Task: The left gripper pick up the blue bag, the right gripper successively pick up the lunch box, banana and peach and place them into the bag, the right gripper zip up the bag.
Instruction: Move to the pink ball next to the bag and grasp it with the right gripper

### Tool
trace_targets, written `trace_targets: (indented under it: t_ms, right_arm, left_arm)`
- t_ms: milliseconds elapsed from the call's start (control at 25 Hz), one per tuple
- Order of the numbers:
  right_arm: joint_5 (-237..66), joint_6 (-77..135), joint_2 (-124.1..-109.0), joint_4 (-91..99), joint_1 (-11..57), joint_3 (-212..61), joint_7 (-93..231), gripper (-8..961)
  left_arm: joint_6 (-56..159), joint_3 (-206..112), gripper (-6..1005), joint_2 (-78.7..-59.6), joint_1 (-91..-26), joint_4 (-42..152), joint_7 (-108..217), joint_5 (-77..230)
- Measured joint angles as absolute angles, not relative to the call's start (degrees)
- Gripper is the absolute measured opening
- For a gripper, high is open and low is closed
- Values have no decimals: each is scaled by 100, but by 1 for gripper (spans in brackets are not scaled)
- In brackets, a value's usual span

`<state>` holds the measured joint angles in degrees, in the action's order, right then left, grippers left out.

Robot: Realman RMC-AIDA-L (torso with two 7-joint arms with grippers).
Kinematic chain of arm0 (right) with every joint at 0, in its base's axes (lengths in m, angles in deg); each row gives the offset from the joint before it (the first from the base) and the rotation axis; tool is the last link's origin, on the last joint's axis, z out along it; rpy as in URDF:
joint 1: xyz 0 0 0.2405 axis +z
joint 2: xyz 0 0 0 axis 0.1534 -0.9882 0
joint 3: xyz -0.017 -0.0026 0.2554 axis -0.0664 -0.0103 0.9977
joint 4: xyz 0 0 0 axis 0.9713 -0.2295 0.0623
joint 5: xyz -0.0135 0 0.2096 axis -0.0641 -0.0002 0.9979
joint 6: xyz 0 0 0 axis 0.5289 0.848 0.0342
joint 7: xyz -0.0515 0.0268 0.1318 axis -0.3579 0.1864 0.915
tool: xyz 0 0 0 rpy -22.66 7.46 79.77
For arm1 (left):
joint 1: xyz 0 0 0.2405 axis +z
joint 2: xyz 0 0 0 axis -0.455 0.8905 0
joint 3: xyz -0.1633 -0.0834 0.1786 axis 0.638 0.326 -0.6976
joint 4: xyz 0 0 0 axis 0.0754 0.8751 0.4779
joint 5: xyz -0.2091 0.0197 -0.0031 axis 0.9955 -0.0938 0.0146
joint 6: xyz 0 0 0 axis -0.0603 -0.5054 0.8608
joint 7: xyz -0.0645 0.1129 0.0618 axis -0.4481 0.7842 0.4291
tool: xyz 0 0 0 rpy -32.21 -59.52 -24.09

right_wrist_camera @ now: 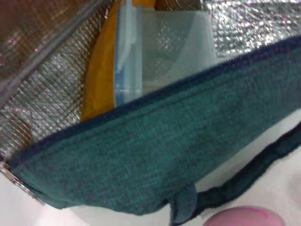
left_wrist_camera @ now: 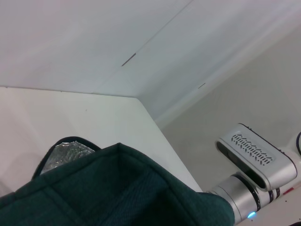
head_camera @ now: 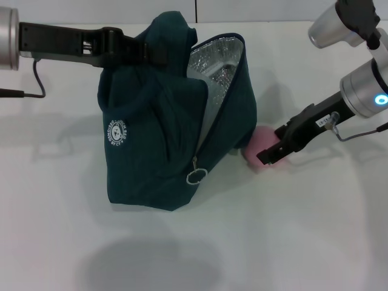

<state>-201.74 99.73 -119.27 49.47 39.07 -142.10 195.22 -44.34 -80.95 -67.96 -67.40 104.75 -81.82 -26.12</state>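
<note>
The blue bag [head_camera: 163, 139] rests tilted on the white table, and my left gripper [head_camera: 142, 51] is shut on its handle at the top. Its mouth is open, showing the foil lining [head_camera: 215, 66]. Through that mouth, the right wrist view shows the lunch box [right_wrist_camera: 174, 47] and the banana [right_wrist_camera: 101, 70] lying inside the bag [right_wrist_camera: 155, 150]. The pink peach [head_camera: 257, 144] rests on the table against the bag's right side. My right gripper [head_camera: 267, 154] is down at the peach, covering its right part. The peach [right_wrist_camera: 244, 217] shows at the edge of the right wrist view.
The ring zipper pull [head_camera: 196, 176] dangles at the bag's front seam. A loose handle strap [right_wrist_camera: 244, 181] lies on the table by the peach. The table's far edge meets the wall [left_wrist_camera: 136, 98] behind the bag. The right arm's silver wrist [left_wrist_camera: 254, 188] is over the table's right side.
</note>
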Motion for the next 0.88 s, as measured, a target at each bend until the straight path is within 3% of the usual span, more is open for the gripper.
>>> trace_targets:
  t_ms: [640, 880]
  right_arm:
    - [-20574, 9814, -11931, 5016, 3918, -14196, 19552, 819]
    - [-20539, 9748, -11941, 5022, 3919, -14175, 19555, 600]
  left_arm:
    - [-4433, -8095, 32, -6796, -6746, 10484, -8182, -2612]
    - [-4426, -8095, 32, -6796, -6753, 10498, -8182, -2612]
